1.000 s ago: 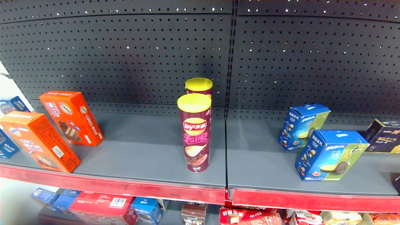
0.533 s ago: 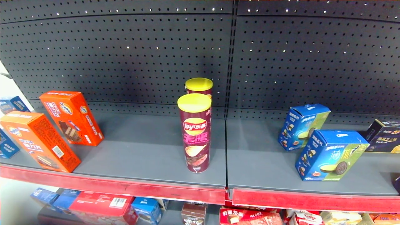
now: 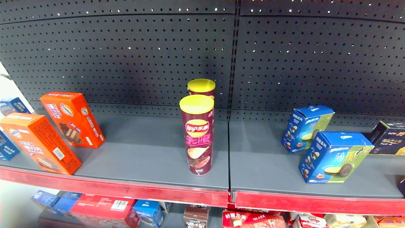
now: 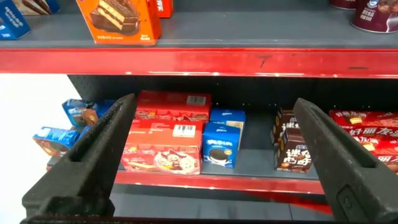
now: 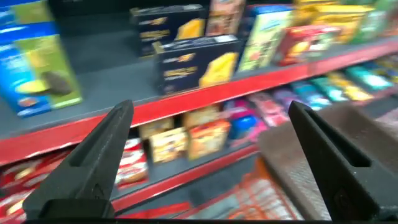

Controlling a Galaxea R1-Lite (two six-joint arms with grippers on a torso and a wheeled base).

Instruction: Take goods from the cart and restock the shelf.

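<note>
Two maroon chip cans with yellow lids [image 3: 196, 134] stand one behind the other at the middle of the grey shelf [image 3: 142, 152]. My left gripper [image 4: 211, 155] is open and holds nothing; it faces the red shelf edge [image 4: 205, 61] and the lower shelf's boxes. My right gripper [image 5: 211, 155] is open too and holds nothing. Beyond it are dark boxes [image 5: 196, 62] on the shelf and the cart's orange mesh [image 5: 249, 199] with a grey slab [image 5: 311, 149] low down.
Two orange cake boxes [image 3: 71, 118] lean at the shelf's left, two blue-green cookie boxes [image 3: 332, 156] stand at its right, and a dark box [image 3: 387, 137] sits at the far right. The lower shelf holds red and blue boxes [image 4: 174, 134]. Bare shelf lies either side of the cans.
</note>
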